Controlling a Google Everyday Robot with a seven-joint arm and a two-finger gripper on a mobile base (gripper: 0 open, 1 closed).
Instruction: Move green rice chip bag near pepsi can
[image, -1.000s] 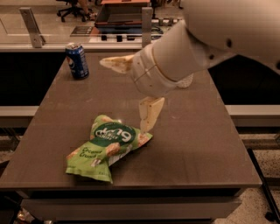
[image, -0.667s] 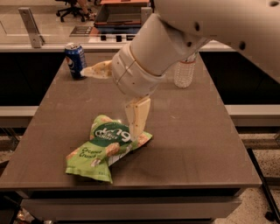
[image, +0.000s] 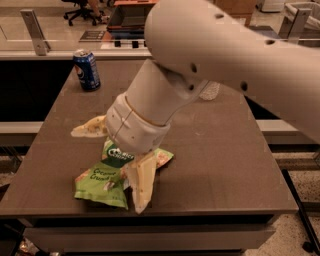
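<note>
The green rice chip bag (image: 100, 179) lies crinkled on the dark table (image: 225, 165) near the front edge, left of centre. The pepsi can (image: 87, 70) stands upright at the table's far left corner, well away from the bag. My gripper (image: 107, 171) is low over the bag and open wide. One pale finger (image: 91, 128) points left just behind the bag and the other finger (image: 139, 184) points down at its right side. The wrist hides the bag's upper right part.
Part of a clear plastic bottle (image: 210, 91) shows behind my arm at the far right of the table. A railing and a counter run behind the table. The floor drops off at the front and right edges.
My arm has swung left and down toward the front of the table, bringing the open gripper from above and right of the bag to straddling it. The bag and can have not moved.
</note>
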